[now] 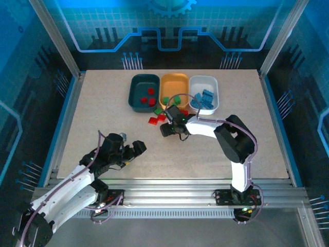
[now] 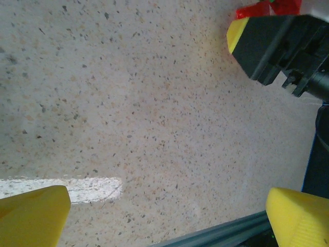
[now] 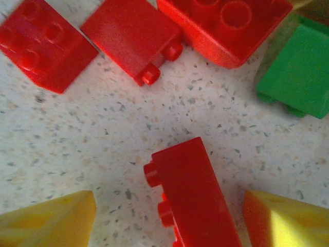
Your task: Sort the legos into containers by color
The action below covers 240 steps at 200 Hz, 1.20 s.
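Three containers stand in a row at the back: a dark teal tray [image 1: 134,95] holding red legos [image 1: 146,99], an orange tray [image 1: 175,82] with green ones [image 1: 165,100], and a white tray [image 1: 204,82] with blue ones [image 1: 205,98]. Loose red legos [image 1: 154,121] and a green one [image 1: 158,109] lie in front of the trays. My right gripper [image 1: 168,121] is down among them. Its open fingers [image 3: 49,221] straddle a red brick [image 3: 193,195] lying on its side, with table showing on both sides. My left gripper [image 2: 164,218] is open over bare table near the front.
Beyond the straddled brick lie three more red bricks [image 3: 43,43] [image 3: 131,36] [image 3: 221,25] and a green one [image 3: 298,67]. A white tape mark [image 2: 77,188] and the table's front rail [image 2: 231,231] lie under the left gripper. The right gripper's black body [image 2: 277,43] shows ahead of it.
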Each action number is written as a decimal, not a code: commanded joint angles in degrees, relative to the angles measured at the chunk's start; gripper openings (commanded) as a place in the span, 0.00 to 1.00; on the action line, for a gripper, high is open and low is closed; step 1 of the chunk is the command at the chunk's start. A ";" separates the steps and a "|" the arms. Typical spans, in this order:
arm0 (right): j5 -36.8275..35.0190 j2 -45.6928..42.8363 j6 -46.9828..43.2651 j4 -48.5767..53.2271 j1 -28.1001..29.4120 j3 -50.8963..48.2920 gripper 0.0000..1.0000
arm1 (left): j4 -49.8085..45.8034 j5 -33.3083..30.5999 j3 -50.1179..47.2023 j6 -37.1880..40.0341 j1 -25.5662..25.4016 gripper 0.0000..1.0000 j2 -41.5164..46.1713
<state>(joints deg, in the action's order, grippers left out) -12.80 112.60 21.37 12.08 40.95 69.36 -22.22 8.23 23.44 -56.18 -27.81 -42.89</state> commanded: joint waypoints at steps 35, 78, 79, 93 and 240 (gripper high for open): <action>-5.45 0.31 0.79 2.69 3.01 0.22 0.27 | -0.11 0.96 3.16 3.05 1.09 0.99 -4.10; -4.36 -11.90 0.36 0.61 6.02 -3.35 0.23 | -0.35 -4.12 -1.03 -0.71 1.78 0.99 3.61; -4.35 -12.11 0.31 0.64 6.09 -3.31 0.23 | -0.27 -4.15 -1.16 -0.78 1.83 0.99 3.79; -3.15 -13.10 -0.26 1.23 6.04 -1.01 0.23 | 1.11 -3.98 -3.22 -1.98 2.55 0.99 5.42; 5.44 27.43 -6.07 22.20 -1.56 65.83 0.67 | 7.23 4.04 -2.70 -0.31 7.19 0.99 -3.62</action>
<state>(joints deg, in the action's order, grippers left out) -8.58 141.21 15.75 29.54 40.75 131.20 -18.79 8.25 20.08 -57.06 -21.21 -43.66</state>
